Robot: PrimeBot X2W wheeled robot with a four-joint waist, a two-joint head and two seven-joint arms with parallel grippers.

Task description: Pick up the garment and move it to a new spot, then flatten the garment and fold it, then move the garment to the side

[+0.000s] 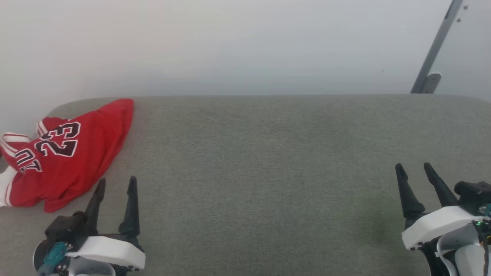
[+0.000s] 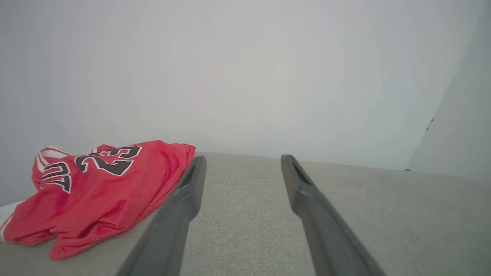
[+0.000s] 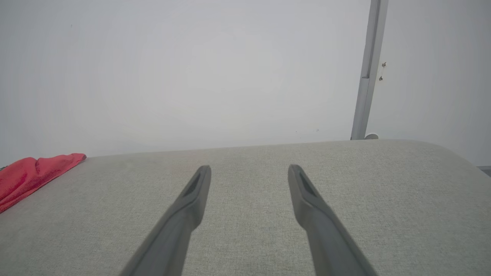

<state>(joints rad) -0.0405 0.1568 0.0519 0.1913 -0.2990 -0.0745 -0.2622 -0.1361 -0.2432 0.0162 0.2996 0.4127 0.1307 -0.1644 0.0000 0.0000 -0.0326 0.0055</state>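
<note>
Look to the left end of the long grey fabric-covered counter (image 1: 268,172) for the crumpled red jersey-style garment (image 1: 65,161) with a dark, white-outlined "23" and white striped sleeve trim. Bunched in a heap, printed side up, white sleeve spilling toward the left end. Not yet picked up, flattened or folded.

Find the left pincer (image 1: 117,183), two long dark fingers on a white wrist, just beside the heap's near right hem. Spread wide, holding nothing. In the left wrist view, place the garment (image 2: 99,199) to the left of and slightly ahead of the left pincer (image 2: 242,159), red edge close against the outer side of the left finger and not between the fingers. Not touching, merely beside and above.

Find the right pincer (image 1: 413,165) well apart, at the counter's right end, likewise spread wide and empty. In the right wrist view, past the right pincer (image 3: 249,168), catch a red corner of the garment (image 3: 27,178) far off to the left.

Read the heap's long axis as diagonal, from the far right corner to the near left. Judge the left arm plainly nearer. Expect the coming reach to need a shift leftward and a little forward, to bring cloth between the fingers. Take the broad bare middle of the counter as a likely new spot.
</note>
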